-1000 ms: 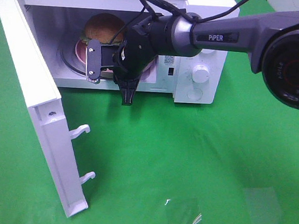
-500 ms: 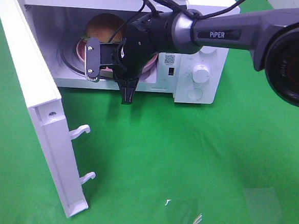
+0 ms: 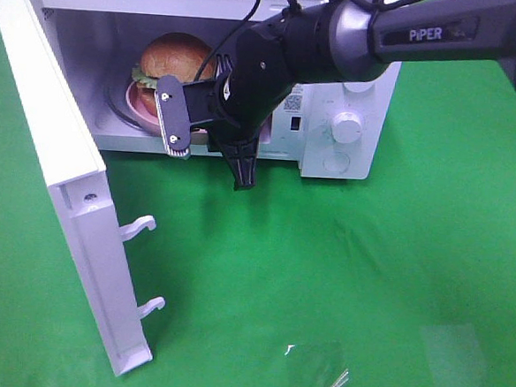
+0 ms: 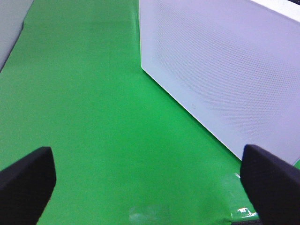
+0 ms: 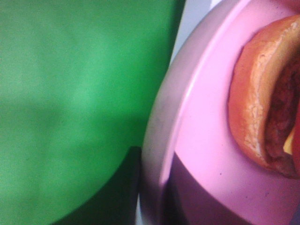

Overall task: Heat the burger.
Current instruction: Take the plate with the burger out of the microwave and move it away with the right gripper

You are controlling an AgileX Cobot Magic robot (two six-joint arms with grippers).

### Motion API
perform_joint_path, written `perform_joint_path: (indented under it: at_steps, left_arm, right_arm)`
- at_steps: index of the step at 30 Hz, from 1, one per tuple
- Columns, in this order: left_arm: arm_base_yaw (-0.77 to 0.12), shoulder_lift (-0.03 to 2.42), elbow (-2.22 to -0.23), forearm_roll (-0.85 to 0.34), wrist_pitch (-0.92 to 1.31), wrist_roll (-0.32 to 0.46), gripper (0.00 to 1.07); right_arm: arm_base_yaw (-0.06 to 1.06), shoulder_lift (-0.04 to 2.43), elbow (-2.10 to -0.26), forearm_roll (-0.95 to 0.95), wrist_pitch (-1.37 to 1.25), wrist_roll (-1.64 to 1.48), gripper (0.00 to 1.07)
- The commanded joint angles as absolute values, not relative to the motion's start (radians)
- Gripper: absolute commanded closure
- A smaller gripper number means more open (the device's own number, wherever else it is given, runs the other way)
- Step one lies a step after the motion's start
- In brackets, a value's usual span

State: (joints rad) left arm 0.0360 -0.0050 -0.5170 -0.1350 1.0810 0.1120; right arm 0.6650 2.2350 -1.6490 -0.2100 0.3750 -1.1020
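- Cloth (image 3: 367, 281), green, is spread under everything.
- Microwave (image 3: 350, 85) is seen with its door (image 3: 63, 189) swung wide.
- Right gripper (image 3: 210, 146) is held at the cavity mouth; whether it grips cannot be told.
- Left gripper (image 4: 140, 183) is spread wide, nothing between its fingers (image 4: 26, 180).
- Pink plate (image 5: 206, 154) is set inside the cavity.
- Burger (image 3: 174, 59) is placed on that plate.

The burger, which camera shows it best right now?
The exterior high view: the burger shows its domed bun and lettuce edge, sitting on the pink plate inside the microwave. The right wrist view catches only a close-up sliver; the left wrist view shows none.
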Motion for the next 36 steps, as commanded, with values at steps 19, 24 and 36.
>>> perform_joint_path:
  at_steps: [19,24,36]
  left_arm:
    - [0.038,-0.023,-0.516,-0.136,1.069,0.109,0.07]
    - [0.038,-0.023,-0.516,-0.136,1.069,0.109,0.07]
    - [0.038,-0.023,-0.516,-0.136,1.069,0.109,0.07]
  right_arm:
    - [0.654,1.944,-1.23,-0.251,0.101,-1.35,1.07]
    - [0.666,1.853,-1.11,-0.256,0.059,-1.361,1.07]
    - [0.689,1.676,-0.896,-0.283,0.047,-1.357,1.07]
